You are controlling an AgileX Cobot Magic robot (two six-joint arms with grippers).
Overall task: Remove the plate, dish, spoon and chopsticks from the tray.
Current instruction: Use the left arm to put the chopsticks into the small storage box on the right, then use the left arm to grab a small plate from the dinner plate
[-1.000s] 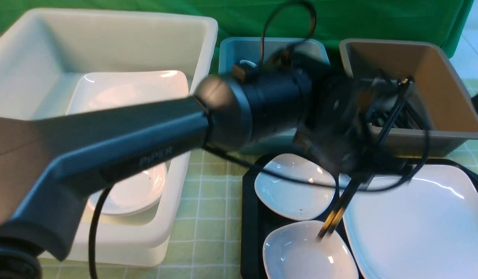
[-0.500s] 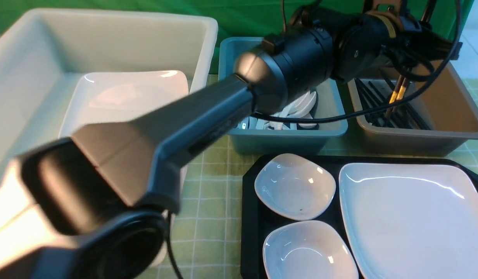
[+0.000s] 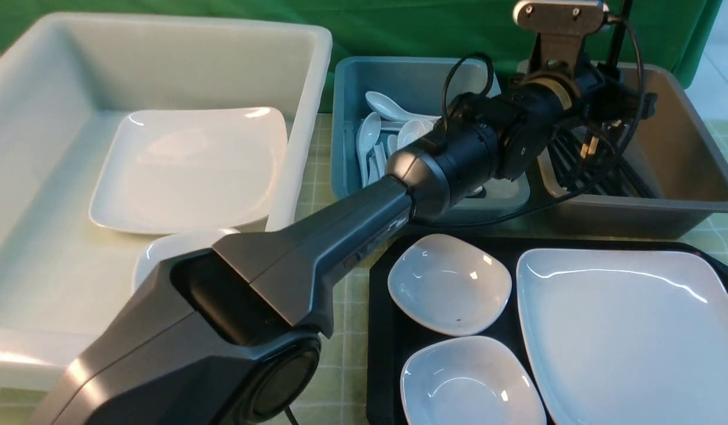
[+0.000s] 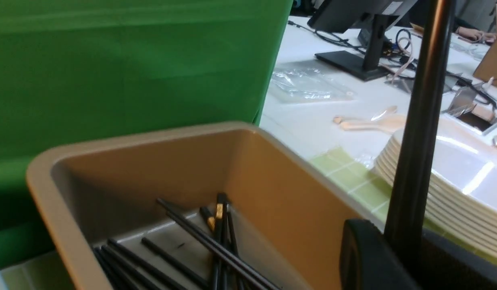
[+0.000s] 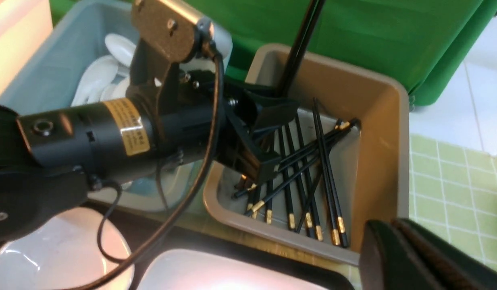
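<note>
Green backdrop [image 3: 369, 29] is hanging behind the checked table [image 3: 721, 227]. Black chopsticks [image 5: 300, 46], just above the tray [image 3: 380, 330] a second ago, are now standing nearly upright over the far right brown-grey bin [image 3: 694, 171], pinched in the narrowly closed left tool [image 5: 274, 137]. Release is likely coming next. On the tray, the plate [image 3: 623, 342] and two small dishes [image 3: 449, 283] are still waiting. The right tool [image 5: 389, 233] is keeping its jaws pressed together.

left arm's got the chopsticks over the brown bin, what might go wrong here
The chopsticks stand steeply in the left gripper, reaching well above the brown-grey bin; released so, they may tip over its rim. The arm's slack cable hangs by the blue bin and might snag there on withdrawal.
</note>
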